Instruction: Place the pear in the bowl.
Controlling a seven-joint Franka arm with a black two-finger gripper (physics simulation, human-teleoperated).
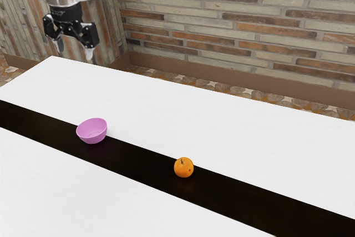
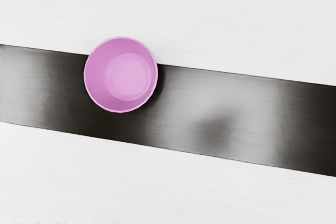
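Note:
My gripper (image 1: 75, 51) hangs high above the table at the exterior view's upper left, its two fingertips wide apart with nothing between them. Below it and toward the exterior view's right, a pink bowl (image 1: 92, 130) stands upright on the dark stripe. From above, the wrist view looks into the same bowl (image 2: 128, 76), and its inside holds nothing. A round orange-coloured fruit (image 1: 183, 167) rests on the stripe, apart from the bowl; it looks like an orange rather than a pear.
A glossy black stripe (image 1: 244, 195) runs lengthwise along the white table (image 1: 222, 131). Behind the table's far edge stands a brick wall (image 1: 238, 26) with a brown base.

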